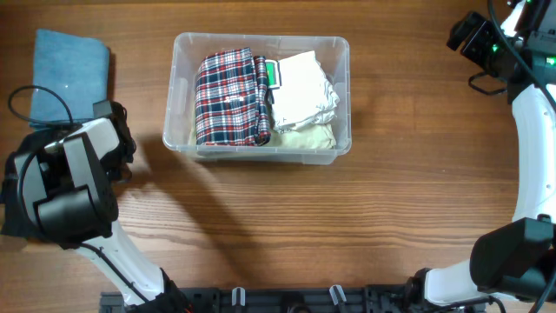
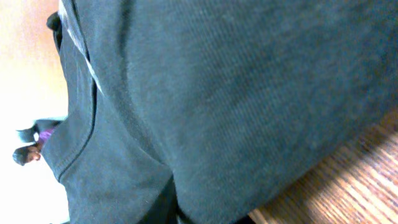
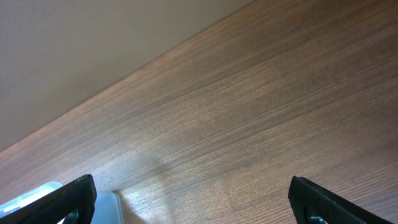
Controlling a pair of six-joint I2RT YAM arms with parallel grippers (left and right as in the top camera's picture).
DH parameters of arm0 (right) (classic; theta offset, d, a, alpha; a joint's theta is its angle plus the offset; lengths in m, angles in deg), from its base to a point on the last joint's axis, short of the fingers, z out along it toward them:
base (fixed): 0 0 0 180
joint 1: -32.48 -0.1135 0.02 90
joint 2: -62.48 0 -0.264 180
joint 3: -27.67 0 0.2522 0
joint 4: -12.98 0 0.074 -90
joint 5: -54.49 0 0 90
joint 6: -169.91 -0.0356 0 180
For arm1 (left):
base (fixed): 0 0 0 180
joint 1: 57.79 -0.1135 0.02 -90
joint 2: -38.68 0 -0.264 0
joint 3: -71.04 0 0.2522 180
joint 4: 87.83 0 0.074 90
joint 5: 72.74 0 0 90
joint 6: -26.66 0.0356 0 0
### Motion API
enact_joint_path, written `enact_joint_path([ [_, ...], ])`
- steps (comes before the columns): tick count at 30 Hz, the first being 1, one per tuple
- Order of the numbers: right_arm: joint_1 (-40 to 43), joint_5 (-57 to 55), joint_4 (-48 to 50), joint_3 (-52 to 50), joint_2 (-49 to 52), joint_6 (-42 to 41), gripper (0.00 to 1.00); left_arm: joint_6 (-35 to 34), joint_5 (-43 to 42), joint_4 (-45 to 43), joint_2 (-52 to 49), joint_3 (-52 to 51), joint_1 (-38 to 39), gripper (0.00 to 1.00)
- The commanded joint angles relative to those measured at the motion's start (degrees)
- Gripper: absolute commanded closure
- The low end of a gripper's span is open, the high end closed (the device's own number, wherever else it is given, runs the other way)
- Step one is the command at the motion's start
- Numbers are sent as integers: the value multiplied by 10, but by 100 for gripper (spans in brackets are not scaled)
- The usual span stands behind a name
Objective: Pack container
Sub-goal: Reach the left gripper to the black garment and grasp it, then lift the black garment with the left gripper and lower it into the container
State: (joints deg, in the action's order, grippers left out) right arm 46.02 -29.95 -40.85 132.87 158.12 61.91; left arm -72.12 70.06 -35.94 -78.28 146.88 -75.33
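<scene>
The clear plastic container (image 1: 344, 96) stands at the table's centre back. It holds a folded red plaid garment (image 1: 228, 97) on the left and white and cream folded clothes (image 1: 304, 94) on the right. My left gripper (image 1: 115, 132) is at the far left. Dark grey-blue fabric (image 2: 236, 93) fills the left wrist view, hides the fingers and bunches into a crease where the jaws sit. My right gripper (image 3: 202, 208) is open wide and empty above bare wood at the back right (image 1: 473, 39). A corner of the container (image 3: 107, 205) shows beside its left finger.
A folded light blue cloth (image 1: 69, 69) lies at the back left, just beyond my left arm. More dark fabric (image 1: 12, 196) shows under my left arm at the table's left edge. Bare wooden table (image 1: 304, 226) lies in front of the container.
</scene>
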Motion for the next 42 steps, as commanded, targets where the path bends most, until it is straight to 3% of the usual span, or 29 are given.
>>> enact_joint_path([
  [1,-1,5,2,3,3,-6,0,-7,-77,2,-10,-8,-2,96],
  [5,-1,5,2,4,3,-6,0,-28,-158,91,-9,53,-2,96],
  [6,-1,5,2,3,3,-6,0,-57,-179,137,-7,90,-2,96],
  [11,-1,5,2,3,3,-6,0,-58,-327,314,4,275,-2,96],
  [14,-1,5,2,3,3,-6,0,-43,-391,405,31,371,-2,96],
  [17,-1,5,2,3,3,-6,0,10,-518,432,79,427,-2,96],
  [20,-1,5,2,4,3,-6,0,56,-680,433,158,462,-2,96],
  [27,-1,5,2,4,3,-6,0,57,-771,429,306,475,-2,96],
  [30,-1,5,2,3,3,-6,0,71,-957,384,323,475,11,96],
  [33,-1,5,2,4,3,-6,0,64,-1037,316,311,475,76,96],
  [37,-1,5,2,3,3,-6,0,-29,-1045,176,265,475,242,96],
  [42,-1,5,2,3,3,-6,0,-113,-1111,81,184,475,334,96],
])
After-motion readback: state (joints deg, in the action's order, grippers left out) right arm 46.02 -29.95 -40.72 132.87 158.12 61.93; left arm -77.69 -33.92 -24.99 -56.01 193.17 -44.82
